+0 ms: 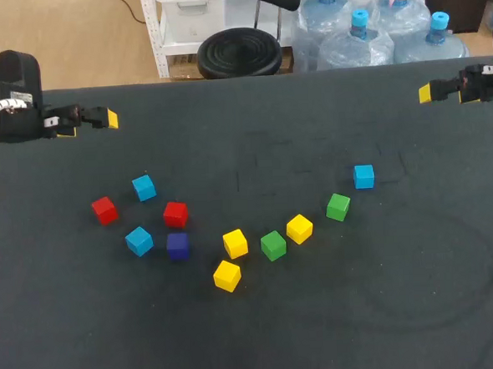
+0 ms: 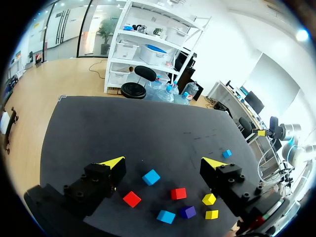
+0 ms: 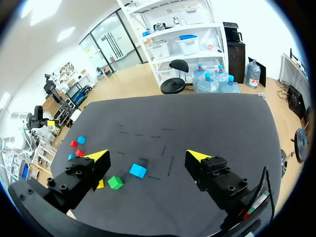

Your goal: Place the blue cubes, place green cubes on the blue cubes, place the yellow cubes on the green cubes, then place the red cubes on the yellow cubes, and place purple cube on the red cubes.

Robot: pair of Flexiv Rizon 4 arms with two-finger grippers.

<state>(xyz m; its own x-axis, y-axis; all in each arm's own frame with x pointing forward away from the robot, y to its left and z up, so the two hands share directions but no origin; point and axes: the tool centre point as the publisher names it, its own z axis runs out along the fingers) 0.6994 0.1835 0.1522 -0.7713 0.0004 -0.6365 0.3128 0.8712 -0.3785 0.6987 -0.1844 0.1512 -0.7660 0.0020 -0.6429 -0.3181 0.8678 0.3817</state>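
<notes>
Head view, progress: nothing is stacked; all eleven cubes lie singly on the table [image 1: 405, 309].
Head view, cubes: the purple cube [image 1: 177, 245] has a blue cube [image 1: 139, 240] just beside it and a red cube [image 1: 175, 214] just on its far side. Yellow cubes [image 1: 235, 243] and green cubes [image 1: 273, 245] trail off to its right.
Head view, arms: the left gripper [image 1: 108, 118] and right gripper [image 1: 426, 92] hang at the far corners, well apart from the purple cube.
Left wrist view: the left gripper [image 2: 164, 164] has its fingers spread and holds nothing; the purple cube [image 2: 187, 212] lies on the table below.
Right wrist view: the right gripper [image 3: 148, 156] is spread wide and empty. The lone blue cube [image 3: 138, 171], well apart from the purple cube, lies ahead.
Left to do: the whole build, I'd say, blues first.
</notes>
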